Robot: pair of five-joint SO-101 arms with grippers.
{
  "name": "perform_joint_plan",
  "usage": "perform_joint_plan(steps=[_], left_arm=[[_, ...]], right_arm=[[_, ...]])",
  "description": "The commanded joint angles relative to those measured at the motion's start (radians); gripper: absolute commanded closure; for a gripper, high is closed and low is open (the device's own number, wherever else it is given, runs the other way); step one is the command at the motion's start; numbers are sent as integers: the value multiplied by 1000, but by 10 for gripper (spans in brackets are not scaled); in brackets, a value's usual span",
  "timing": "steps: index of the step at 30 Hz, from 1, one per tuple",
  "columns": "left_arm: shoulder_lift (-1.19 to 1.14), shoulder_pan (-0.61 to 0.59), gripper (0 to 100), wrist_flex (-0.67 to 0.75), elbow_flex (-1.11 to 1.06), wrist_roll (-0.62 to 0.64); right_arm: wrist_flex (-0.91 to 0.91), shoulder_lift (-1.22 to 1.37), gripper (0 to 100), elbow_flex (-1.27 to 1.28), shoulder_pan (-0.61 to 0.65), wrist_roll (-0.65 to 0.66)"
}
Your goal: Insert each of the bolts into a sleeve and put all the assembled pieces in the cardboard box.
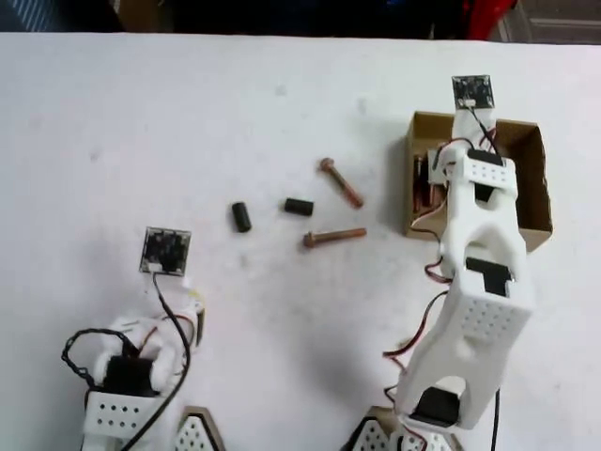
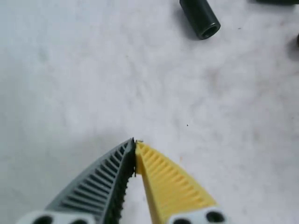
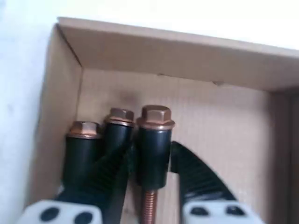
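My right hand (image 3: 152,161) is closed on a joined piece (image 3: 155,117), one finger on each side of its black sleeve. My hand holds it inside the cardboard box (image 3: 154,46), at the far right of the bench (image 1: 141,113). Two more finished pieces (image 3: 83,140) sit side by side just next to it, by the left wall of the box.

The piece looks like a copper-colored bolt with a six-sided head on top. A smooth black tube goes around its middle. The screw end pokes out below the tube.

I think it is hard and stiff, and a bit heavy for something so little. It will not bend or break. The tube is round and smooth, so it could slip or roll. I think the bolt could slide out if the piece tips head down. The middle of the tube is the best place to hold.

My left hand (image 2: 135,142) is closed tight, tip to tip, with nothing in it. It hangs over the near left of the bench.

Two loose sleeves (image 1: 241,217) and two loose bolts (image 1: 340,181) lie in the middle of the bench, not joined yet.
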State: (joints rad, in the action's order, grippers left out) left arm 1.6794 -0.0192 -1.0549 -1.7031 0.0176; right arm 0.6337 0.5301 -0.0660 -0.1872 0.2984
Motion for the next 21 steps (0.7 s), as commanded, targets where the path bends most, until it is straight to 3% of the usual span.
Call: perform_joint_plan(steps=[1,8,21], left_arm=[[12,-7,977,28,3,-14],[12,-7,977,28,3,-14],[13,-12,977,28,3,-14]], right_arm=[[-21,-18,807,-58,33,14],[-18,-51,807,-55,33,14],[351,-326,807,-54,140,6]])
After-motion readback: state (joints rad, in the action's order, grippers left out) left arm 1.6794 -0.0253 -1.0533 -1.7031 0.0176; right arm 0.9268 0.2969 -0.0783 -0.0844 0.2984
